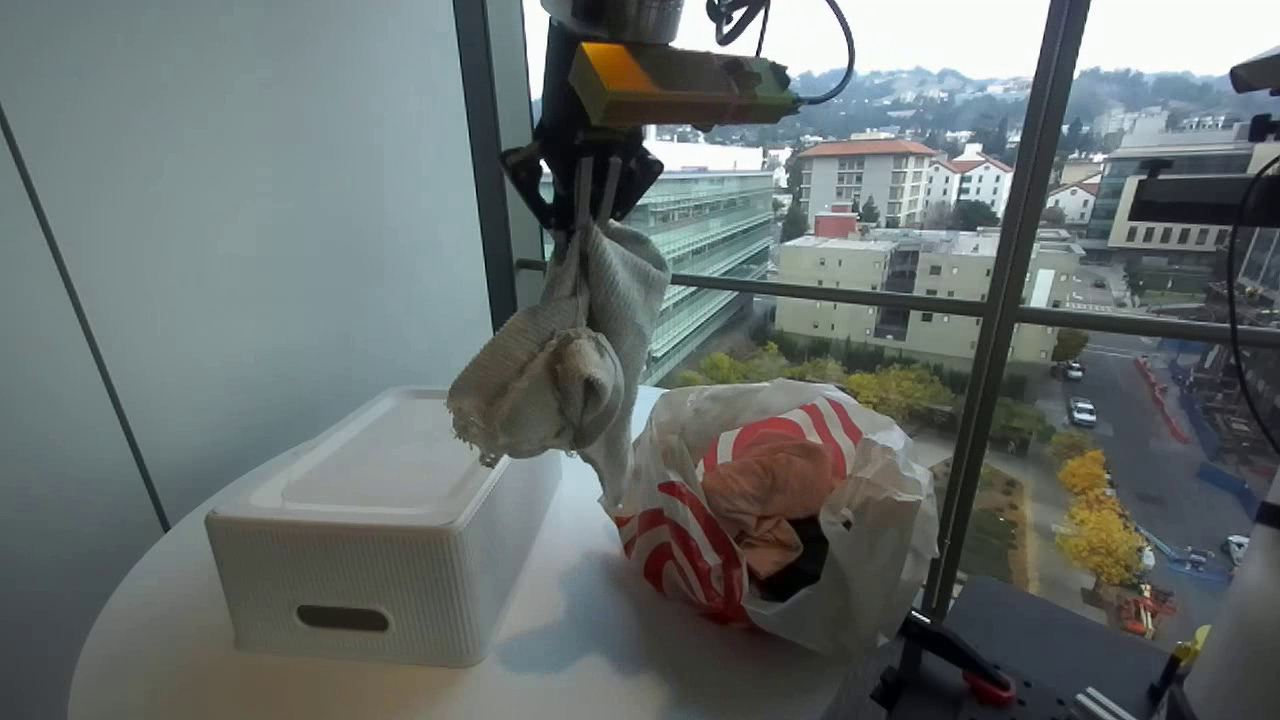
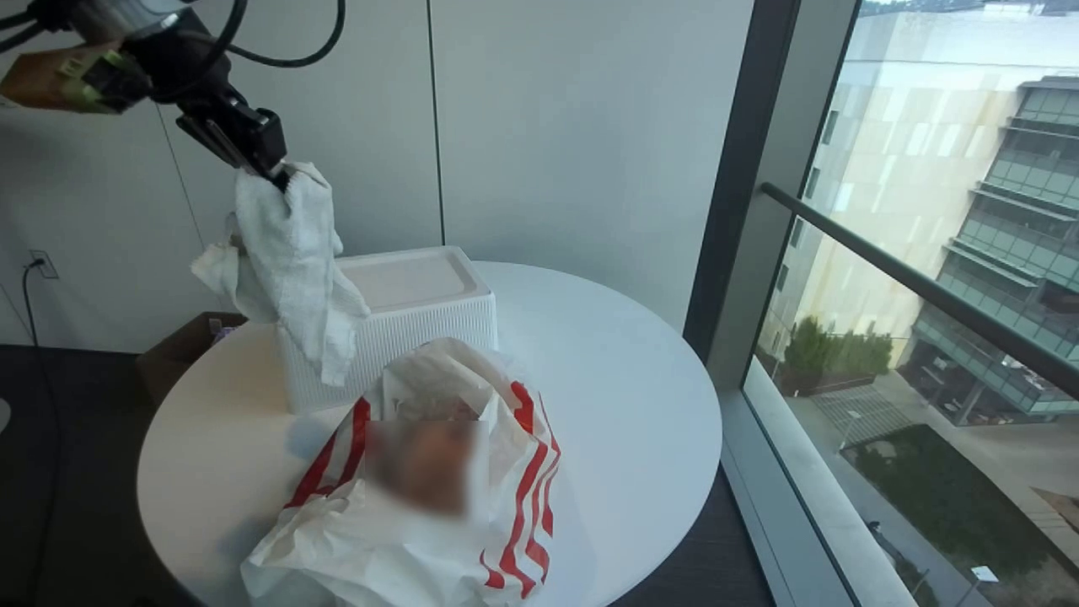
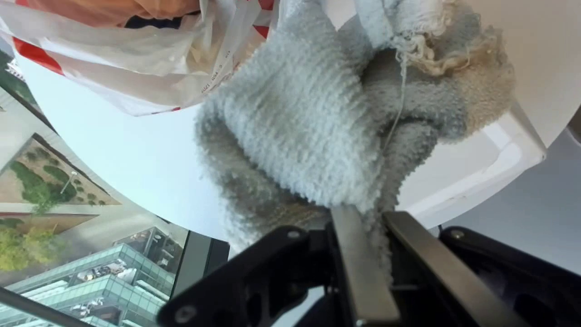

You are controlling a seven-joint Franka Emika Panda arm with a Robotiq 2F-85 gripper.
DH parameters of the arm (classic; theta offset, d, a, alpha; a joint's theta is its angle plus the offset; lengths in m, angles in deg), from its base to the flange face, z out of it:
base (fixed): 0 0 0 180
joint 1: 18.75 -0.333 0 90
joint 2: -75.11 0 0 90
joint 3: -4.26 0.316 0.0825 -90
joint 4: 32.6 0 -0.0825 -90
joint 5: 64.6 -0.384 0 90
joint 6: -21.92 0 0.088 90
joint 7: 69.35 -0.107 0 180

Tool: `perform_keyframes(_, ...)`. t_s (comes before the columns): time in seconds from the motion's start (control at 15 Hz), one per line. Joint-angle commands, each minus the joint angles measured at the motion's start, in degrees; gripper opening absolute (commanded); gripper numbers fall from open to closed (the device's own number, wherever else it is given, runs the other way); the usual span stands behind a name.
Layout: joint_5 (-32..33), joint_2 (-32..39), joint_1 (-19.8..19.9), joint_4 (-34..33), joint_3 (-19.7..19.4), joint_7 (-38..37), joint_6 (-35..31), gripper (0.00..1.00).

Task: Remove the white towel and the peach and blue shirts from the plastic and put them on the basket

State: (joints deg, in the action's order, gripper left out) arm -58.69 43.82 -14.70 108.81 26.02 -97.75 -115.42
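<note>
Robot tool (image 1: 592, 222) pointing downward, fingers (image 3: 364, 272) clamped close together (nearly parallel), wrist (image 1: 618, 14) above.

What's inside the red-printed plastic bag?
Inside the plastic bag, a peach garment and a dark garment beside it show; anything beneath them is covered and can't be seen.

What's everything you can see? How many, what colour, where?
Table: one, white, by the window
Basket: one, white, on the table
Plastic bag: one, white and red, on the table
Peach shirt: one, peach, in the bag
Blue shirt: one, navy, in the bag
White towel: one, off-white, in the gripper
Box: one, brown, past the table
Buildings, trees, cars: several, mixed colours, outside
Gripper: one, black, above the towel
Arm: one, grey, above the gripper
Block: one, orange and green, near the gripper
</note>
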Motion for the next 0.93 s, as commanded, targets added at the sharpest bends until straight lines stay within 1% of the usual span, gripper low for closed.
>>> perform_keyframes(0.0,11.21,11.57,5.1,-10.24,5.54,-7.52,-2.83,0.07)
perform_keyframes(0.13,19.32,16.86,6.63,-15.05,7.03,-12.21,-3.29,0.07)
perform_keyframes(0.2,22.85,19.55,6.34,-17.42,6.85,-14.1,-3.13,0.07)
perform_keyframes(0.4,29.38,27.84,2.26,-23.97,3.57,-16.03,-3.74,0.07)
perform_keyframes(0.73,32.7,38.6,-6.13,-32.03,-4.29,-14.73,-6.83,0.07)
perform_keyframes(0.87,32.16,41.77,-8.81,-33.83,-7.59,-13.01,-8.72,0.07)
